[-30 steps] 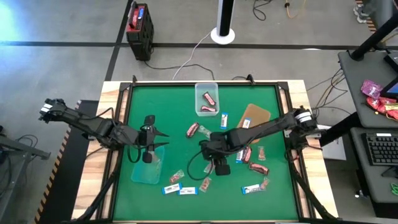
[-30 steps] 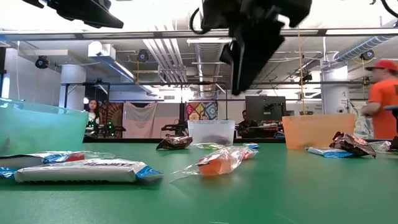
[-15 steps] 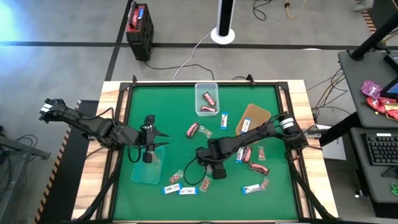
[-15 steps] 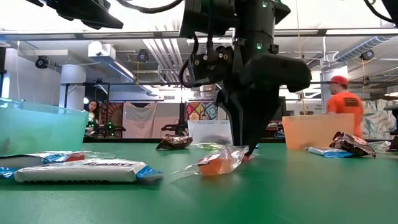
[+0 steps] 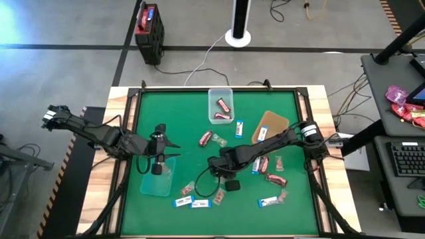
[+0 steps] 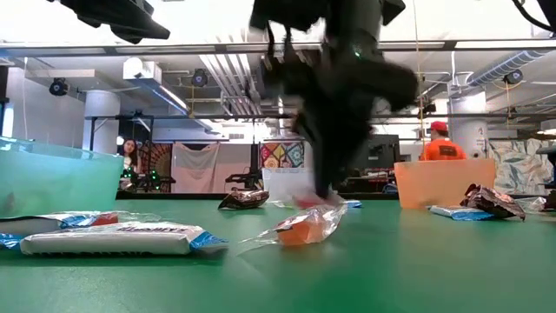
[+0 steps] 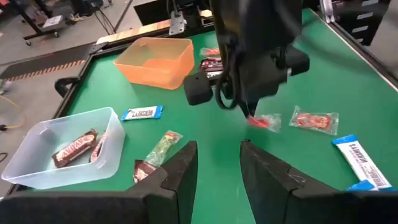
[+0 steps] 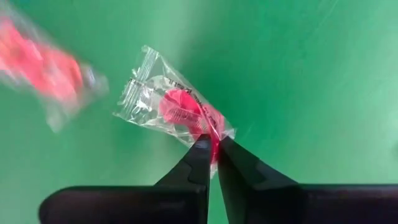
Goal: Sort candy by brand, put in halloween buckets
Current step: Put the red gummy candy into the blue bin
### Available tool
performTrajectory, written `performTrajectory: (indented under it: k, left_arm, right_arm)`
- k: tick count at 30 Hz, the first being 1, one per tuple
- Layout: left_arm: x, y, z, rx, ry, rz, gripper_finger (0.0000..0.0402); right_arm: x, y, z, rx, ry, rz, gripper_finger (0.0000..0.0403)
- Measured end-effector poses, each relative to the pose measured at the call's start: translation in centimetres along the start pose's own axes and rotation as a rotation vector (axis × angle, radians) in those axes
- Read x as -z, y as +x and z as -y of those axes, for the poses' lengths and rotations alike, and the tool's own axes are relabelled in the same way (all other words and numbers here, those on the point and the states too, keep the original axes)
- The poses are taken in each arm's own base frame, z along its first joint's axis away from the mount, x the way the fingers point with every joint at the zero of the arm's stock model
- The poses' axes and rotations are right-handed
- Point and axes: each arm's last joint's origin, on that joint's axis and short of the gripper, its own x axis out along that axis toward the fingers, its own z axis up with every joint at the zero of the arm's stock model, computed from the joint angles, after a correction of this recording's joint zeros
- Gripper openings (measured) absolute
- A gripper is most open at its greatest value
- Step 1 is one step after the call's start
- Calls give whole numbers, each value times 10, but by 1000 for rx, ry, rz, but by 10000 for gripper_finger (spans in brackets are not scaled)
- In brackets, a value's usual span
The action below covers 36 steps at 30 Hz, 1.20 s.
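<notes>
The right gripper (image 8: pixel 210 155) is pinched shut on one end of a clear-wrapped red candy (image 8: pixel 180 112) in the near middle of the green desk (image 5: pixel 186 113). I'd lift slowly, since so thin a hold on crinkly film could slip, then carry it to the bucket of its kind. The left gripper (image 7: pixel 217 163) hangs open over the teal translucent tub (image 5: pixel 151 186). Against half a second ago, the right gripper has shifted slightly and now holds the wrapper.
</notes>
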Motion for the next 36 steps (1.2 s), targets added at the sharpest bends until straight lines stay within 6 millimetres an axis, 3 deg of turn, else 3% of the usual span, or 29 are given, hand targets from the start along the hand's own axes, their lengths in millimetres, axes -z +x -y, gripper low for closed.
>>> performTrajectory:
  k: [7, 11, 16, 23, 36]
  left_arm:
    - [-28, -15, -7, -17, -29, 83, 105]
    - [-50, -32, -14, -20, -40, 114, 105]
    - [-66, -48, -21, -21, -50, 124, 105]
    - [-77, -59, -26, -22, -50, 147, 105]
    - [-75, -57, -25, -22, -45, 141, 105]
  right_arm:
    - [-50, -19, 10, 1, -4, 548, 13]
    - [-75, -10, 17, 43, -29, 836, 13]
    - [-90, 5, 22, 62, -42, 1079, 12]
    - [-94, 35, 34, 123, 0, 1096, 12]
    - [-98, 44, 49, 140, 28, 1108, 12]
